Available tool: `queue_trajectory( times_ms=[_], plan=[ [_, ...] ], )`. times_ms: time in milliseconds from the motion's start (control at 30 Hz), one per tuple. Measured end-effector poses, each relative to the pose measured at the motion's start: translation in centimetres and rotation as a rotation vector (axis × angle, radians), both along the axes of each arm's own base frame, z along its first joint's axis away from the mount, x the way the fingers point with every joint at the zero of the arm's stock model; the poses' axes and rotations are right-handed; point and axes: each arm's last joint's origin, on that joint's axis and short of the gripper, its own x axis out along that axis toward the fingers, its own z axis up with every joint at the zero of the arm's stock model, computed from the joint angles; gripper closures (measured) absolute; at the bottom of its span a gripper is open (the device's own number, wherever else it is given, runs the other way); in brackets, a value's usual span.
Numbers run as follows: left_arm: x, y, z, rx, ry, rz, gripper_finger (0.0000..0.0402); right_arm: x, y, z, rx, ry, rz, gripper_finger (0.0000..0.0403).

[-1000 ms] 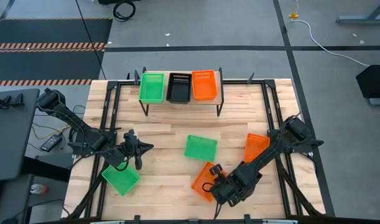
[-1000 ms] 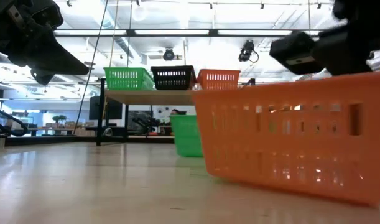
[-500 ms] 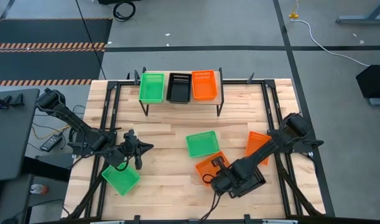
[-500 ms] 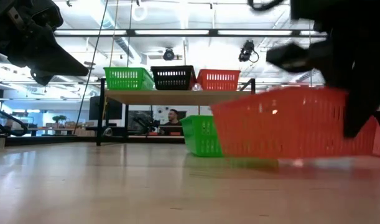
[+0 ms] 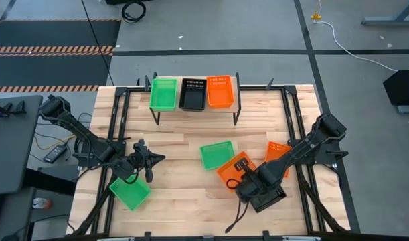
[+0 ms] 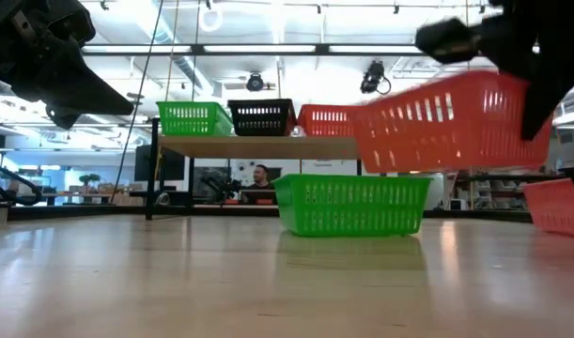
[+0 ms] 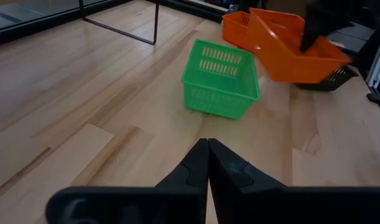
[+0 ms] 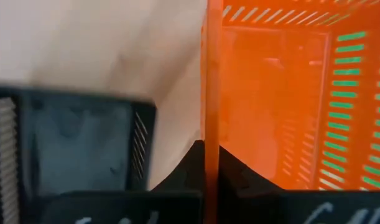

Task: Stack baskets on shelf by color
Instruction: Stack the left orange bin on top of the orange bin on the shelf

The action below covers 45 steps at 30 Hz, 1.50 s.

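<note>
Now, starting on your left, the left gripper [image 5: 152, 161] hovers over the worktop [image 5: 184, 144] with its fingers [image 7: 205, 163] pressed together and nothing between them. Just below it in the high view a green basket [image 5: 130, 193] lies near the worktop's front edge.

At the back stands the shelf [image 5: 237, 90], carrying three baskets side by side: a green one [image 5: 163, 94] on the left, a black one [image 5: 191, 94] in the middle and an orange one [image 5: 219, 92] on the right.

Moving toward the middle, you see another green basket [image 5: 217, 154] sitting flat on the worktop. The low view shows it [image 6: 352, 204] resting on the wood in front of the shelf.

Right of that, the right gripper [image 5: 246, 179] has its fingers closed on the wall of an orange basket [image 5: 235, 169]. The right wrist view shows that wall [image 8: 209, 93] pinched between the dark fingers. In the low view this basket [image 6: 451, 124] hangs tilted, clear of the worktop, above and just right of the green one. A black basket [image 5: 266, 195] sits on the worktop partly under the right arm.

Farther right, one more orange basket [image 5: 276, 154] lies near the worktop's right side, partly covered by the arm.
</note>
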Motion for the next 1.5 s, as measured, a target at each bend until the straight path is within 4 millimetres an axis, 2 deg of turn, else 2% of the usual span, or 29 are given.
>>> queue_trajectory(
  times_ms=[233, 467, 600, 700, 867, 1000, 1267, 1367, 1500],
  plan=[
    [0.0, 0.0, 0.0, 0.002, 0.003, 0.0, 0.0382, -0.7, -0.5, -1.1, -0.044, 0.057, 0.06, 0.0377],
    [0.0, 0.0, 0.0, 0.003, 0.004, 0.0, 0.0388, -0.7, -1.3, -1.3, -0.043, 0.074, -0.082, 0.0316],
    [0.0, 0.0, 0.0, 0.002, 0.005, -0.002, 0.0388, -0.8, -1.4, -0.7, -0.015, 0.06, -0.182, 0.0276],
    [0.0, 0.0, 0.0, 0.002, 0.005, -0.002, 0.0383, -0.2, -1.1, 0.5, 0.033, -0.013, -0.301, 0.025],
    [0.0, 0.0, 0.0, 0.002, 0.005, -0.002, 0.0385, 2.2, -0.7, 1.8, 0.211, -0.29, -0.654, 0.0223],
    [0.0, 0.0, 0.0, 0.002, 0.005, -0.002, 0.0389, 3.6, -0.9, 1.9, 0.317, -0.38, -0.771, 0.0216],
    [0.0, 0.0, -0.1, 0.0, 0.013, -0.012, 0.0381, 4.0, -2.9, -0.5, 0.23, -0.349, -0.926, 0.0215],
    [0.0, -0.1, -0.3, 0.003, 0.022, -0.01, 0.0379, 4.4, -2.9, -1.5, 0.264, -0.35, -0.94, 0.0215],
    [0.3, -0.3, -1.0, 0.014, 0.054, -0.004, 0.0384, 4.3, -3.1, -2.7, 0.223, -0.322, -0.949, 0.0215]
  ],
)
